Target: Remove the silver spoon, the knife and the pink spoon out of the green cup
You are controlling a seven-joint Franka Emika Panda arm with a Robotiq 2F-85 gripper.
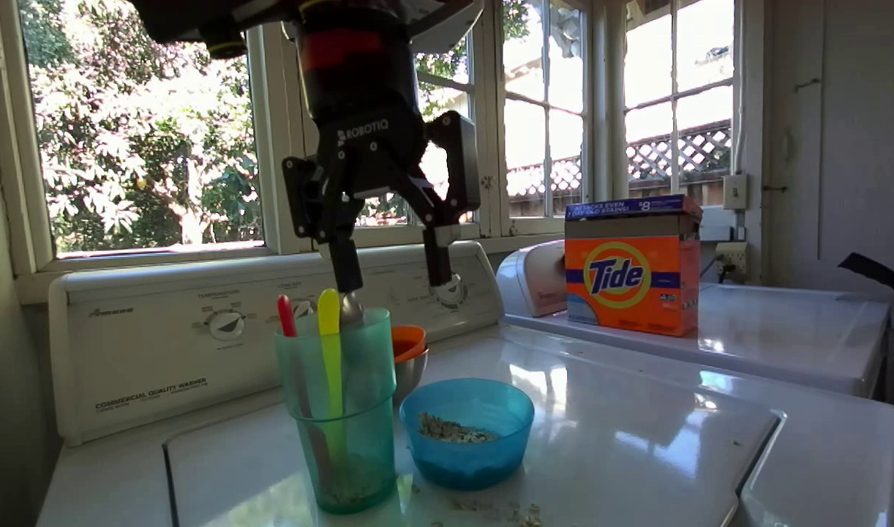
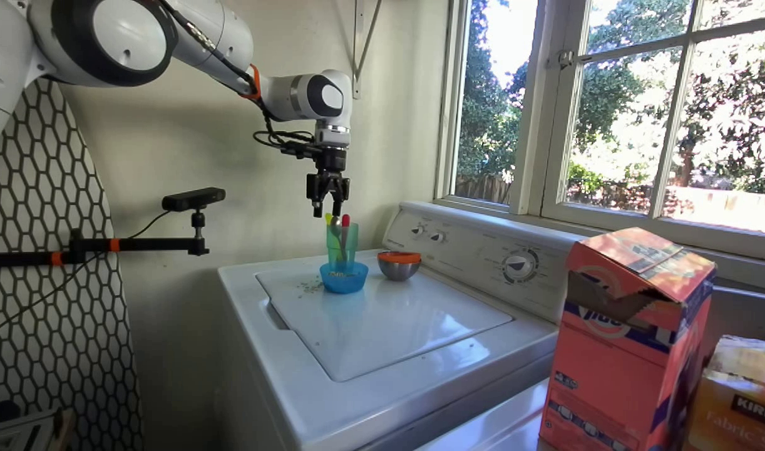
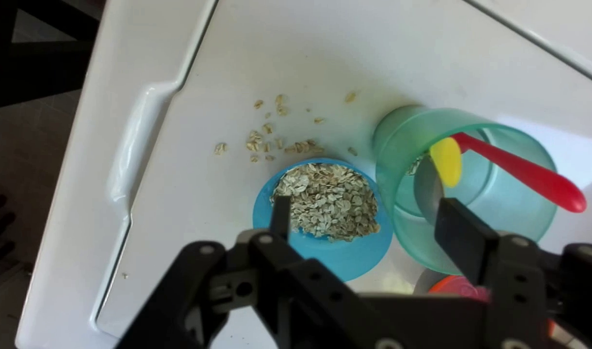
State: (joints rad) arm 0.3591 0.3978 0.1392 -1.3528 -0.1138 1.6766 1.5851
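The green cup (image 1: 370, 380) stands upright on the washer lid. It also shows in an exterior view (image 2: 353, 237) and the wrist view (image 3: 397, 140). The silver spoon (image 1: 352, 310), the knife (image 1: 330, 315) and the pink spoon (image 1: 287, 316) lean in it with their upper ends above the rim. In the wrist view the silver spoon (image 3: 427, 189) is beside the yellow knife end (image 3: 446, 162); the pink spoon (image 3: 528, 169) leans to the right. My gripper (image 1: 394, 279) is open and empty, just above the cup; one fingertip is close to the silver spoon, contact unclear.
A blue bowl (image 1: 465, 439) of oats stands beside the cup, with loose oats (image 3: 257, 140) on the lid. A metal bowl with an orange one inside (image 2: 399, 266) stands near the control panel (image 2: 482, 241). A Tide box (image 1: 630, 274) stands on the neighbouring machine.
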